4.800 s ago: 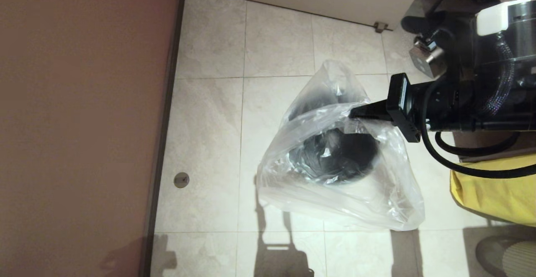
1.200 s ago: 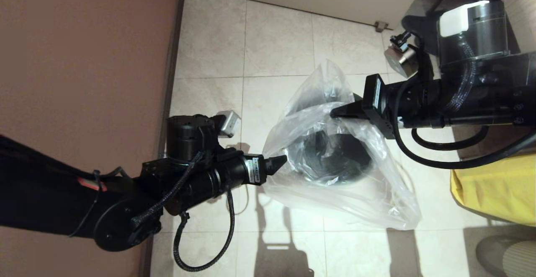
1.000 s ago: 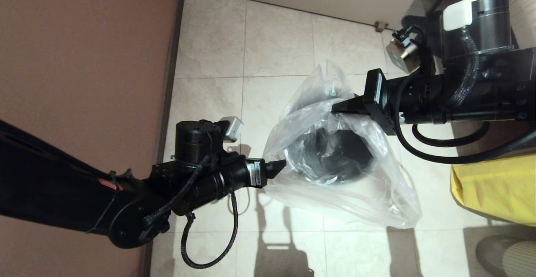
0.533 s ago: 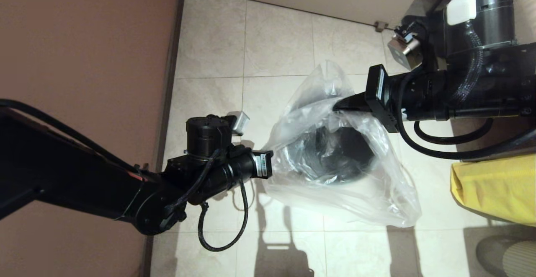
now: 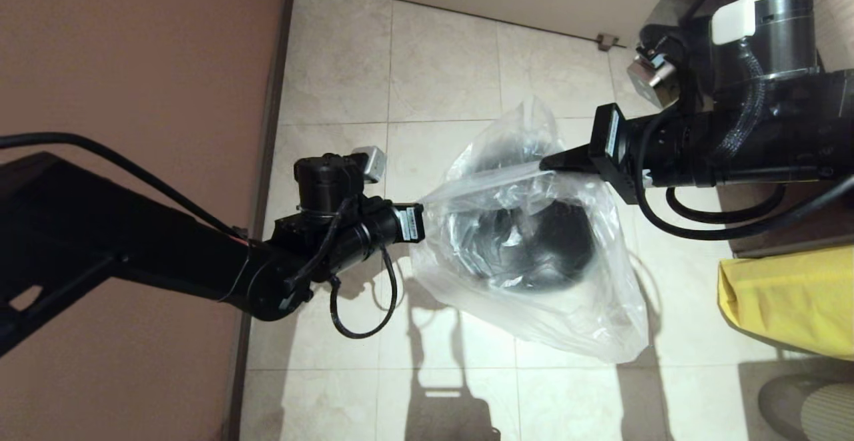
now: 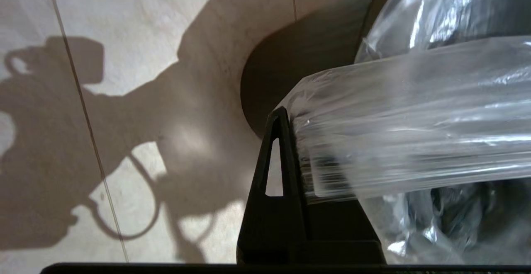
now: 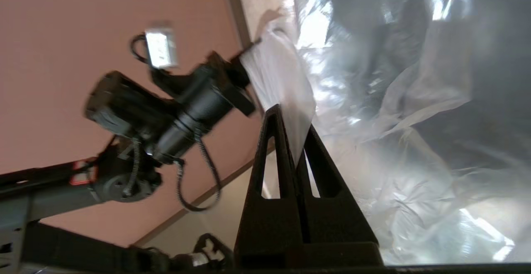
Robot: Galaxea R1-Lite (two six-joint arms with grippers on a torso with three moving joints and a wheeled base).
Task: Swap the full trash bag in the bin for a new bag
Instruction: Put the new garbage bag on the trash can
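The left gripper is seen closed on the left edge of the new bag, a thin, crinkly, transparent film whose mouth is drawn taut into a smooth, glossy band between the two grippers. In the left wrist view, one black triangular finger is shown with the film gathered and pressed against its inner face; the other finger is veiled by plastic. The left arm is stretched across the floor from the brown wall side, nearly level, with its wrist pointed toward the bin.

The right gripper is clamped on the opposite, far-right part of the bag's mouth. In the right wrist view its two hollow wedge-shaped fingers are pressed together with a pinch of film rising between their tips. The right arm is extended level from the right, its wrist turned toward the left arm.

The bin, round and dark with a glossy interior, stands on the beige tiled floor and is seen through the bag, which is draped loosely over and around it, with slack film pooled on the tiles at the near right. An opaque yellow bag lies at the floor's right edge, apart from the bin.
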